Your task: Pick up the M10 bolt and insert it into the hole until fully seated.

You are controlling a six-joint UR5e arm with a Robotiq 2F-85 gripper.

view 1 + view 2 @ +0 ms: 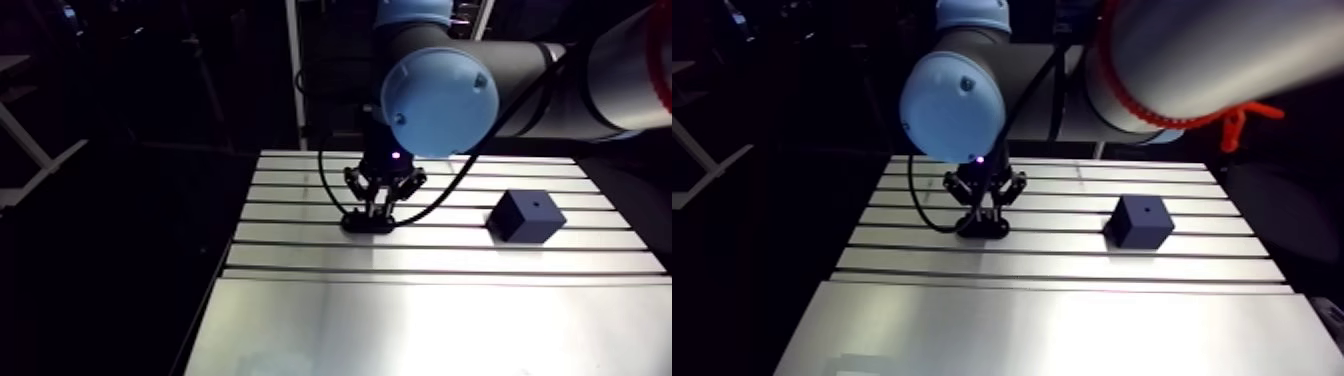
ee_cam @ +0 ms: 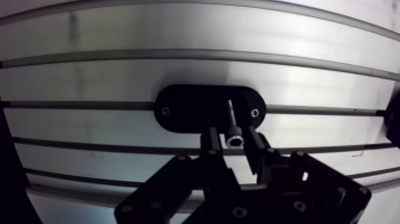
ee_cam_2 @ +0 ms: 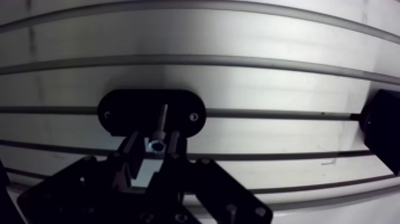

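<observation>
On table (image 1: 400, 330) | 1 bolt (image 2: 231, 118) in spread pincer (image 2: 234, 138) | 1 holder (image 2: 190, 110) | 1 block (image 1: 527, 215)

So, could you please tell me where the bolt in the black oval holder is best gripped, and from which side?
The bolt is probably best taken by its socket head, coming from straight above. It stands upright, head up, with its shank's lower end in the holder, so only the top is free. The gripper straddles the head, fingers open on either side.
</observation>
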